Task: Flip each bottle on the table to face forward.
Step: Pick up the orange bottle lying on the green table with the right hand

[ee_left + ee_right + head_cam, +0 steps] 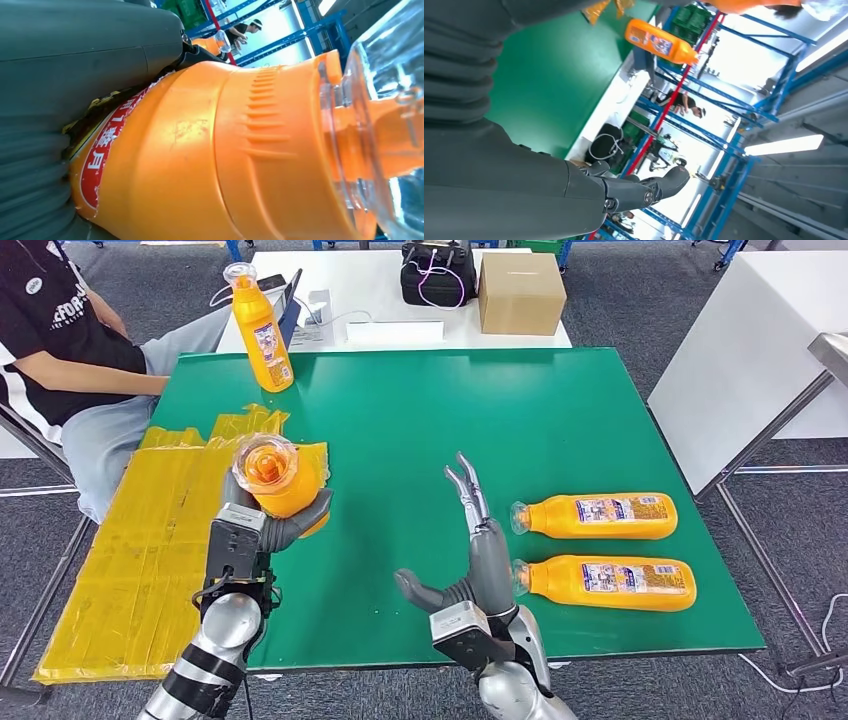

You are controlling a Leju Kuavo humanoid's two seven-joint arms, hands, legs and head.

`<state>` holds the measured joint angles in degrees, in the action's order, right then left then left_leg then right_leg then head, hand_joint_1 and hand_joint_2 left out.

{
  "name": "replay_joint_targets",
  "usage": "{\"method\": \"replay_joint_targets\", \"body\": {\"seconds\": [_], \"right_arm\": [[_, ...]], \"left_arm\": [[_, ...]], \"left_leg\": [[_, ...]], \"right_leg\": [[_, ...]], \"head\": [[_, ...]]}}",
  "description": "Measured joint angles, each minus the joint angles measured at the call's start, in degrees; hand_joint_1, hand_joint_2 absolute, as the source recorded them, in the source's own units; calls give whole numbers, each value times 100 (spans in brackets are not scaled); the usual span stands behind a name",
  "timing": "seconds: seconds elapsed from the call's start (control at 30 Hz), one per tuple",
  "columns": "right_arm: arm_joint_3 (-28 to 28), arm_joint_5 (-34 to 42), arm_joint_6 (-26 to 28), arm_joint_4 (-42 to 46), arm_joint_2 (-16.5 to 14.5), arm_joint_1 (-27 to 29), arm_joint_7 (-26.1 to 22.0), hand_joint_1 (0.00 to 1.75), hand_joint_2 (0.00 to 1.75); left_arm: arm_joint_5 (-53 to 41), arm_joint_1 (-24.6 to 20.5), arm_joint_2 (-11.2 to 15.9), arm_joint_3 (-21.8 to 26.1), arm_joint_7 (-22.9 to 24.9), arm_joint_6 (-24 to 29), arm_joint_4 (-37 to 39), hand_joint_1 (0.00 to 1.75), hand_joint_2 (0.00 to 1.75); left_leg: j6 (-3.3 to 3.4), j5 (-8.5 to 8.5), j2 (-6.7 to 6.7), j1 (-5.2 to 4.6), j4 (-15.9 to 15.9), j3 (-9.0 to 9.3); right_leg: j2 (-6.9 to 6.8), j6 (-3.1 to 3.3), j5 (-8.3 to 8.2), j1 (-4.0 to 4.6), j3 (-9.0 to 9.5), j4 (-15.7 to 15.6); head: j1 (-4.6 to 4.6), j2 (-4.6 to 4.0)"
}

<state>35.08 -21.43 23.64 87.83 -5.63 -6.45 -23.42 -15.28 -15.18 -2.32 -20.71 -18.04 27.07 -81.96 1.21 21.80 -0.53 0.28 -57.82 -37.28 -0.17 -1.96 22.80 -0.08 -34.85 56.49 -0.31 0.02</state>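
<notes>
Left hand (262, 523) has a solid grip on one orange bottle (276, 478), held up over the yellow taped patch (150, 540) at the left edge of the green table (420, 420), clear cap pointing at the camera. Right hand (478, 560) holds nothing, fingers straight and spread, just beside two bottles lying on their sides (600, 516) (610, 582). Fourth bottle (261, 330) stands upright at the far left corner

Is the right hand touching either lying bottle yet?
Apart. The head view shows green table between the right hand and the farther lying bottle's cap.
</notes>
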Motion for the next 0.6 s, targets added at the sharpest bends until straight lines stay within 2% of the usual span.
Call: {"method": "replay_joint_targets", "body": {"seconds": [0.03, 0.1, 0.17, 0.2, 0.27, 0.3, 0.33, 0.4, 0.6], "right_arm": [[-18, 4, 13, 58, 13, 13, -32, 0, 175], [-56, 26, 49, 190, 41, 33, -119, 0, 175], [-109, 58, 55, 389, 73, 40, -184, 0, 175], [-139, 53, 35, 509, 87, 36, -203, 0, 175], [-186, -57, 19, 744, 111, 18, -216, 0, 175], [-199, -180, 56, 858, 122, 9, -215, 0, 175], [-204, -320, 128, 965, 134, 2, -208, 0, 175], [-207, -548, 297, 1174, 164, -3, -186, 0, 175], [-203, -672, 680, 1637, 277, -37, -181, 0, 175]], "left_arm": [[-208, -17, 4, 3, 72, 56, 27, 175, 175], [-1085, -98, 17, 3, 356, 236, 132, 175, 175], [-2667, -305, 39, -9, 938, 338, 388, 175, 175], [-3745, -476, 64, -30, 1440, 279, 604, 175, 175], [-6048, -910, 174, -181, 2744, 22, 1183, 175, 175], [-6964, -1163, 273, -359, 3410, -117, 1558, 175, 175], [-7506, -1411, 376, -583, 3912, -226, 1962, 175, 175], [-7769, -1859, 556, -1037, 4447, -407, 2810, 175, 175], [-7484, -2571, 822, -2041, 4681, -550, 4666, 175, 175]], "left_leg": [[0, 0, 0, 0, 0, 0], [0, -1, 0, 1, 0, 0], [-1, -4, -3, 1, 0, 0], [-1, -6, -5, 1, 0, 0], [-5, -12, -4, 1, 0, -1], [-8, -14, -1, 1, 0, -1], [-10, -16, 3, 1, 0, -1], [-13, -19, 10, 1, 0, 0], [-13, -23, 19, 2, 0, -2]], "right_leg": [[0, 0, 0, 0, 0, 0], [0, 0, 0, 0, -2, 0], [-1, 0, 0, 0, -1, 0], [-2, 0, 0, 0, 0, 0], [-1, 2, -7, 1, -1, 1], [2, 3, -13, 1, -4, 1], [7, 4, -19, 1, -6, 2], [15, 5, -25, 1, -8, 2], [15, 5, -25, 1, -9, 5]], "head": [[0, 0], [1, 0], [1, 0], [2, 0], [2, 0], [2, 0], [2, 0], [1, 0], [1, 0]]}}
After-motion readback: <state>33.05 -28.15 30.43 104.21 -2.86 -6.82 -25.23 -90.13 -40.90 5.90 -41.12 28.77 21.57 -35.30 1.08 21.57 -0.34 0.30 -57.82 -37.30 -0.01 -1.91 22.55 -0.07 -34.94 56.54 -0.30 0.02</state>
